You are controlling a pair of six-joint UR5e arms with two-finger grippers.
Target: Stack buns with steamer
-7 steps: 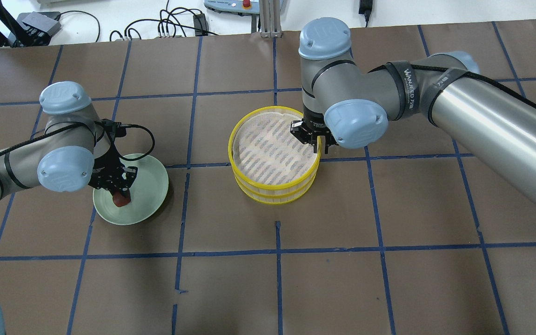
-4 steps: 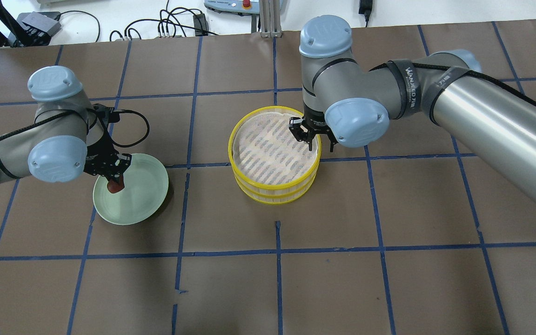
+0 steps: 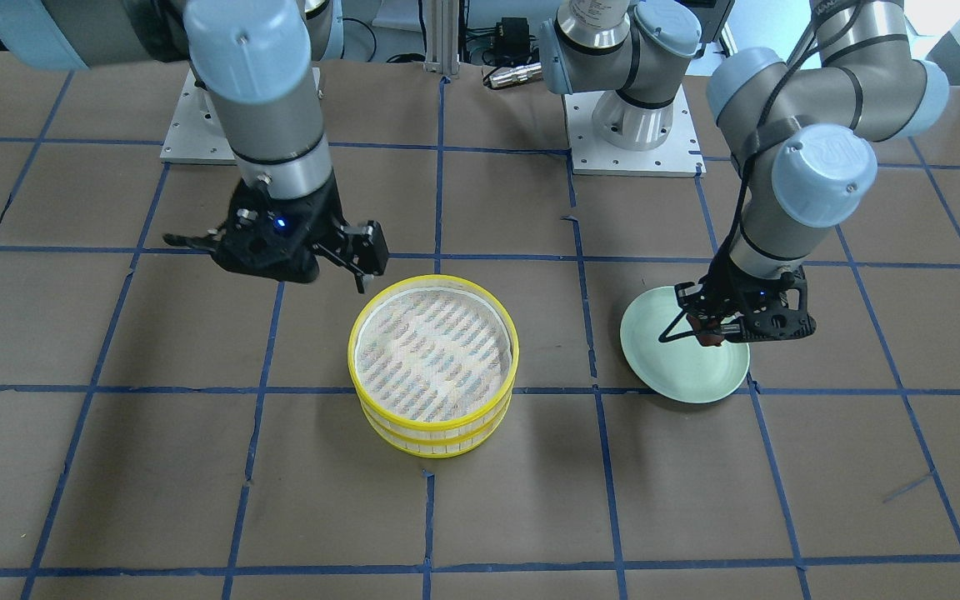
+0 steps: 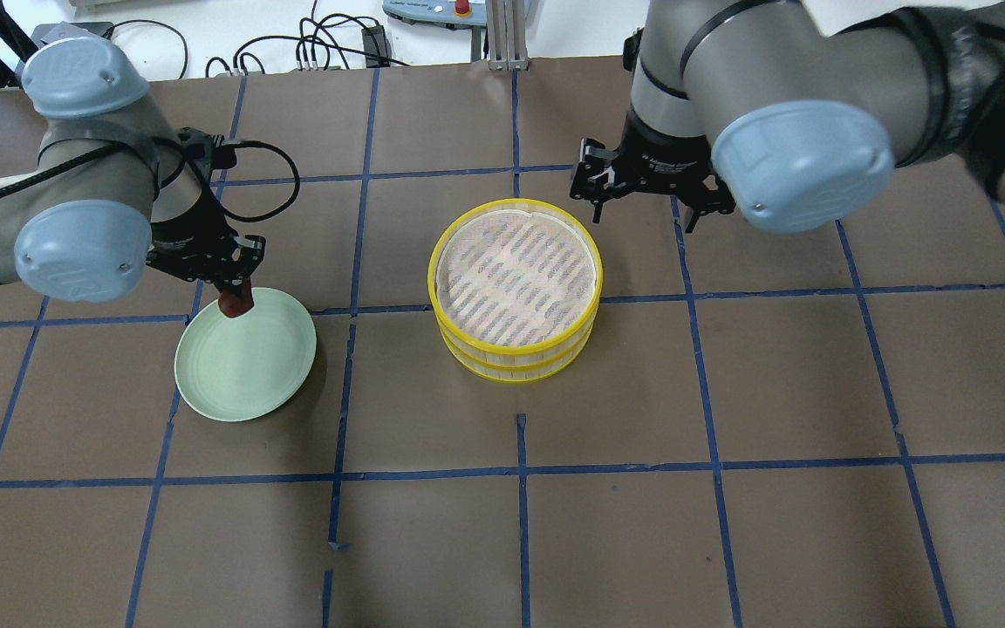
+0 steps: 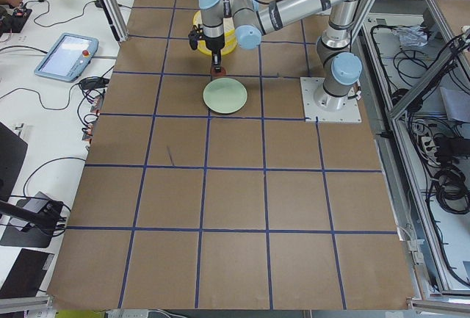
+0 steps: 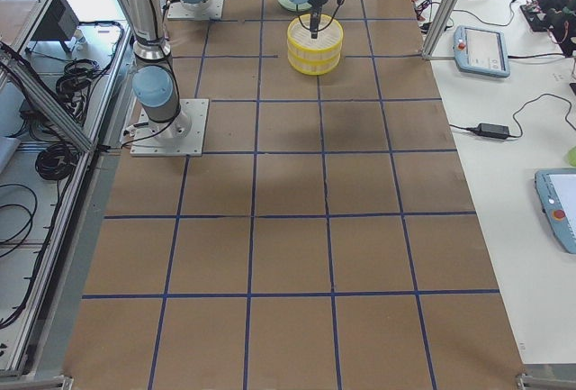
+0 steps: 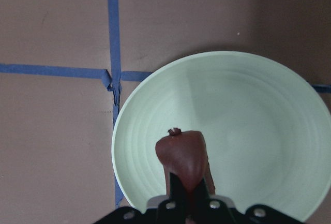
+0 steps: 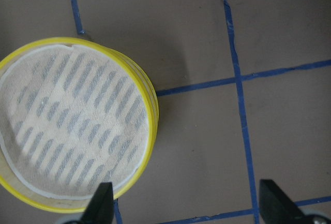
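The steamer (image 4: 516, 353), two yellow-rimmed tiers stacked, stands mid-table; its top white liner (image 8: 72, 125) is bare. It also shows in the front view (image 3: 432, 433). My left gripper (image 4: 232, 292) is shut on the dark reddish-brown bun (image 7: 184, 154) and holds it above the far-left rim of the pale green plate (image 4: 249, 375). The bun also shows in the front view (image 3: 707, 336). My right gripper (image 4: 640, 208) is open wide and empty, raised just behind and to the right of the steamer. The creamy white bun shows in no view.
The plate (image 3: 697, 383) has nothing else on it. Cables and boxes lie beyond the table's far edge (image 4: 319, 44). The brown table (image 4: 729, 523) is marked in squares by blue tape.
My left gripper has lifted the brown bun off the plate and carried it toward the plate's far rim. My right gripper has left the steamer's rim, risen, drawn back and opened wide.
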